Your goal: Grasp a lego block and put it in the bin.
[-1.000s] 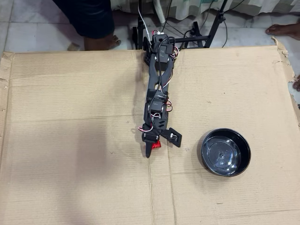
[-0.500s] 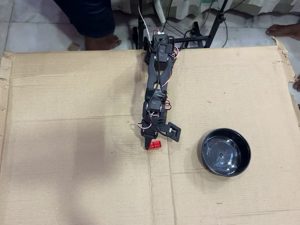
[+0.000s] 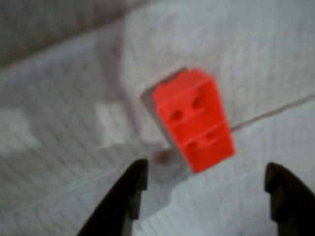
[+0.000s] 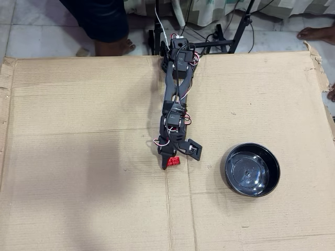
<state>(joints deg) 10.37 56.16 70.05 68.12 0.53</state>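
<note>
The lego block (image 3: 193,119) is a small red brick that lies tilted on the cardboard. In the wrist view it sits just ahead of my open gripper (image 3: 205,178), between the lines of the two black fingertips (image 3: 132,189), touching neither. From overhead, the gripper (image 4: 171,163) hovers at the block (image 4: 175,161) near the middle of the sheet. The bin (image 4: 252,169), a round glossy black bowl, stands empty well to the right of the gripper.
A large cardboard sheet (image 4: 78,130) covers the work area, with a fold line running down under the gripper. The arm's base (image 4: 178,49) stands at the far edge. A person's legs and stand legs are beyond that edge.
The arm has drawn back slightly toward its base, so the fingertip sits a little higher in the overhead view. The red block and the bowl have stayed put.
</note>
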